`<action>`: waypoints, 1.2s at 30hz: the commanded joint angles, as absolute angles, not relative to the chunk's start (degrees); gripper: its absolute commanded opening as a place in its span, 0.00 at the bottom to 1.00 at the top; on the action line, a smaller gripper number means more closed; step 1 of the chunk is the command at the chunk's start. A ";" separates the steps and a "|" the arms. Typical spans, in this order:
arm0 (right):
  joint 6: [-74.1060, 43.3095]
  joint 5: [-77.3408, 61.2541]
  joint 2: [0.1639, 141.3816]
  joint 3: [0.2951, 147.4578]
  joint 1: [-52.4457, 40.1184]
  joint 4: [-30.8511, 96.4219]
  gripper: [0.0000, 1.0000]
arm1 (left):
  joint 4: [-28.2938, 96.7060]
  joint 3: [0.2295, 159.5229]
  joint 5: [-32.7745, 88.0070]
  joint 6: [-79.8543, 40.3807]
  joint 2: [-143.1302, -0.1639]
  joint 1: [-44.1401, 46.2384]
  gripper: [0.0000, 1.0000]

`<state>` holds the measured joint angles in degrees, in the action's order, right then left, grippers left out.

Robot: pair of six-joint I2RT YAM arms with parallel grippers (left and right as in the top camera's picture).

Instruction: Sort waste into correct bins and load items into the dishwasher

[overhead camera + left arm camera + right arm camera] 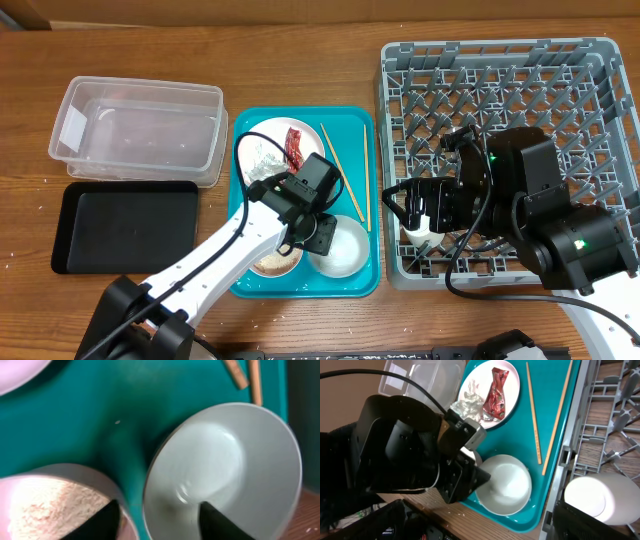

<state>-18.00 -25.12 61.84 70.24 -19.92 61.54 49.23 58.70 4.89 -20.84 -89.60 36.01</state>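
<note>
Left jaws gape astride the rim of the bowl (220, 460), holding nothing; it looks stiff, slick and breakable, so pinch the wall squarely. Right jaws: wide open, empty.

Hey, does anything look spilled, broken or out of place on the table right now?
Nothing looks broken or tipped. One pale speck, perhaps a rice grain, lies loose on the teal tray. The red wrapper and crumpled tissue sit on the large plate, not in a bin.
</note>
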 commanded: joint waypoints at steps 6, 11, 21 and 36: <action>-17.76 -25.39 61.73 71.46 -19.86 61.67 0.96 | 56.82 73.01 -7.55 -22.28 -88.40 22.90 0.92; -17.78 -25.39 61.73 71.46 -19.86 61.56 0.96 | 50.65 72.60 -0.75 -16.60 -94.24 14.17 0.88; -17.98 -25.41 61.73 71.44 -19.86 61.60 0.96 | 47.86 72.64 2.31 -13.23 -108.95 14.59 0.33; -17.98 -25.41 61.73 71.44 -19.86 62.00 0.96 | 62.92 91.98 -15.14 -16.60 -97.30 7.25 0.04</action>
